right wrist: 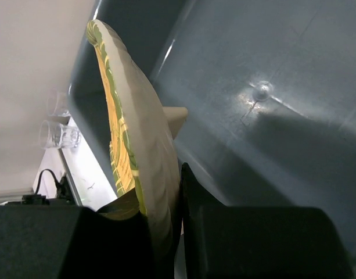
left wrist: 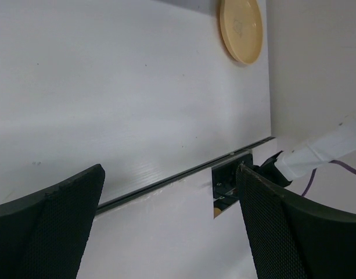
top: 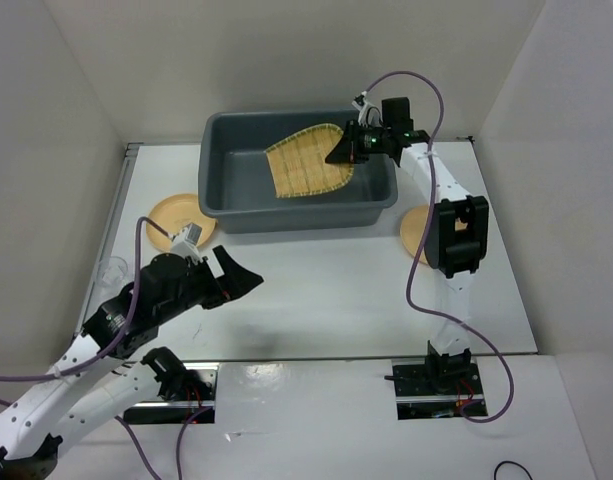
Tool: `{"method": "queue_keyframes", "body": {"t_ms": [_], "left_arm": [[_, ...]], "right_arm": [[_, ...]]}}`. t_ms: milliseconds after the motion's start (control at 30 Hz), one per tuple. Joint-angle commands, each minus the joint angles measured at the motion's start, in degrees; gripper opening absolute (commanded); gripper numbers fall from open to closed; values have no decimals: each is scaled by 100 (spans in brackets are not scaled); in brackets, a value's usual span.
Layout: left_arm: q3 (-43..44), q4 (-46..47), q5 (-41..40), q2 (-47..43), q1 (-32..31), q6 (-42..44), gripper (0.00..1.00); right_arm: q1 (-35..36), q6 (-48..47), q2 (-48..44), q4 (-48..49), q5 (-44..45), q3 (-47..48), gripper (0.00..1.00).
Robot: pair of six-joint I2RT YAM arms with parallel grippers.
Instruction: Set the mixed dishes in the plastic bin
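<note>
Right pincer: your right pincer (top: 358,150) is clamped narrowly on the right edge of the woven tray (top: 306,165).
Why tilted: the tray is tipped slightly, probably so it clears the wall of the bin (top: 226,205) and slides down flat.
Tray position: it reaches left from the jaws, across the bin's middle into its left half. You cannot tell whether it touches the floor.
Left pincer: your left pincer (top: 236,280) is spread wide with nothing in it, over the table at the near left, likely keeping clear.
Not yet binned: left plate (top: 171,220), right plate (top: 416,232), cups (right wrist: 60,135).
</note>
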Motion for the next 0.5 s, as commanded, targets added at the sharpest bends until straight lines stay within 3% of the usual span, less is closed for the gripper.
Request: {"method": "queue_keyframes", "body": {"t_ms": [0,267,467], "left_arm": [[318,6,-173,268,33,329,100],[740,6,-59,1077,138,760,100],[723,6,-59,964,322,813,100]], "right_arm": [[53,158,-145,399,-97,456,0],[53,-123,487,189,491,236,0],[53,-334,1198,136,790,666,0]]}}
